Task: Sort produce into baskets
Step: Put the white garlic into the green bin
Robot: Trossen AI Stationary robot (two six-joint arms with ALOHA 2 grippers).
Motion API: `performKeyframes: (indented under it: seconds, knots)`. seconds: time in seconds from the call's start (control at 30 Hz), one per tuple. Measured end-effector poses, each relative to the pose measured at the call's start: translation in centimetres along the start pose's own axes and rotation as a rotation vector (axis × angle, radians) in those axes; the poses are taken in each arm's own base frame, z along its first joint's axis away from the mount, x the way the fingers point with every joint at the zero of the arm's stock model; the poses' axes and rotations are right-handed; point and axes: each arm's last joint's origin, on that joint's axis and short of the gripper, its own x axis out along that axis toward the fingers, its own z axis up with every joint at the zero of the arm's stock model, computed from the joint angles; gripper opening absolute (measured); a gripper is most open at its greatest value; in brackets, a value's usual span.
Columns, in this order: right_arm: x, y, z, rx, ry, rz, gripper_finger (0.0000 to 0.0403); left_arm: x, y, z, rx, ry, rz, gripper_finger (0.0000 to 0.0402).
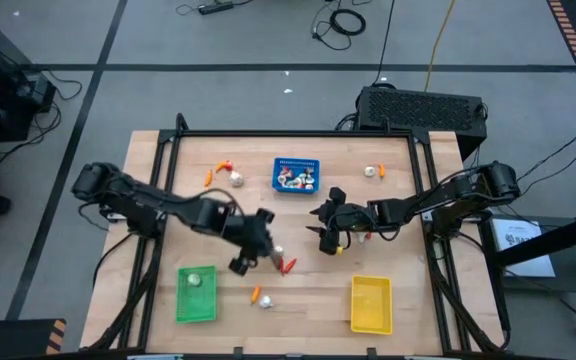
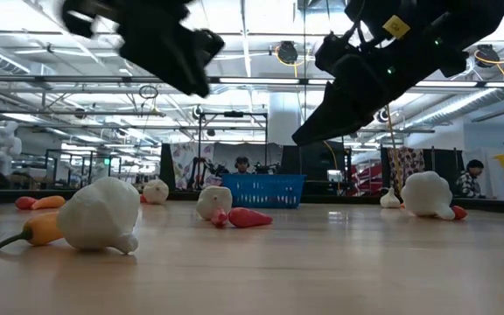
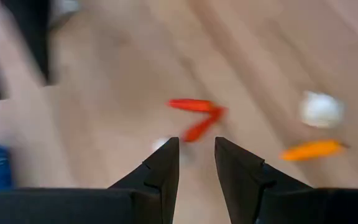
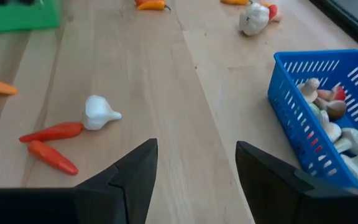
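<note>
Two red sticks [image 1: 286, 264] and a white bulb [image 1: 276, 250] lie on the wooden table near its middle. My left gripper [image 1: 258, 248] hovers just left of them, open, nothing between its fingers [image 3: 196, 142]; the red sticks [image 3: 194, 115] lie just ahead. My right gripper [image 1: 326, 235] hangs open right of the middle [image 4: 196, 146], above the table. The blue basket [image 1: 296, 175] at the far middle holds several pieces. The green basket [image 1: 196, 293] at the near left holds one white bulb. The yellow basket [image 1: 371, 303] stands at the near right.
An orange stick with a white bulb [image 1: 260, 297] lies near the front edge. More pieces lie far left [image 1: 223, 175] and far right [image 1: 373, 172]. A black frame [image 1: 298, 134] rims the table's far side and both sides.
</note>
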Motion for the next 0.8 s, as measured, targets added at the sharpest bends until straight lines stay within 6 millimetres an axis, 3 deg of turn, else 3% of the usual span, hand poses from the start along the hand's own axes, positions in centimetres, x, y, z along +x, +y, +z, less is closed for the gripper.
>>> performKeyframes:
  seconds: [0.23,0.37,0.47,0.63,0.8]
  knots:
    - [-0.1,-0.2,-0.1,-0.030,0.035,-0.013,0.0208,-0.3,4.1,-1.3,-0.121,0.002,0.086,0.0111]
    - [-1.8,-1.4,1.2,-0.033,0.173,-0.074,0.0208,-0.4,5.1,-2.1,-0.198,0.029,0.083,0.0111]
    - [-3.6,-2.8,2.0,-0.017,0.284,-0.187,0.0208,-0.7,5.1,-3.9,-0.219,0.049,0.025,0.0111]
    - [-6.2,-6.5,2.3,0.047,0.340,-0.437,0.0208,-0.9,5.2,-7.6,-0.277,-0.089,0.092,0.0111]
    - [-7.1,-12.1,2.3,0.240,0.353,-0.621,0.0208,-2.4,6.1,-7.5,-0.304,-0.410,0.235,0.0111]
